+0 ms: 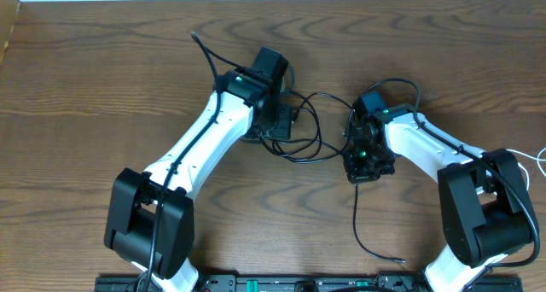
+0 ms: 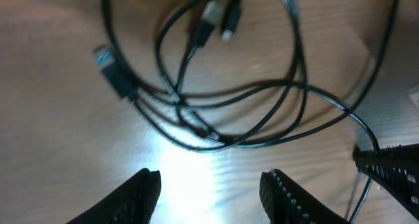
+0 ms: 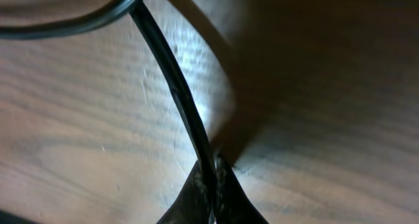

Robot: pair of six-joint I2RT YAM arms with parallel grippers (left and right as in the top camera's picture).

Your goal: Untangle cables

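Note:
A tangle of thin black cables [image 1: 300, 131] lies looped on the wooden table between my two arms. In the left wrist view the black cables [image 2: 229, 99] cross in several loops, with a blue-tipped USB plug [image 2: 108, 63] and two small plug ends [image 2: 216, 18]. My left gripper [image 2: 211, 185] is open and empty, just short of the loops; in the overhead view it [image 1: 279, 121] is over their left side. My right gripper [image 3: 213, 178] is shut on one black cable strand [image 3: 177, 86] close to the table. It [image 1: 363, 161] is at the right of the tangle.
A black cable tail [image 1: 363, 232] runs from my right gripper toward the front edge and ends in a plug [image 1: 401, 259]. A thin white cable [image 1: 537, 160] shows at the far right edge. The wooden table [image 1: 85, 87] extends on all sides.

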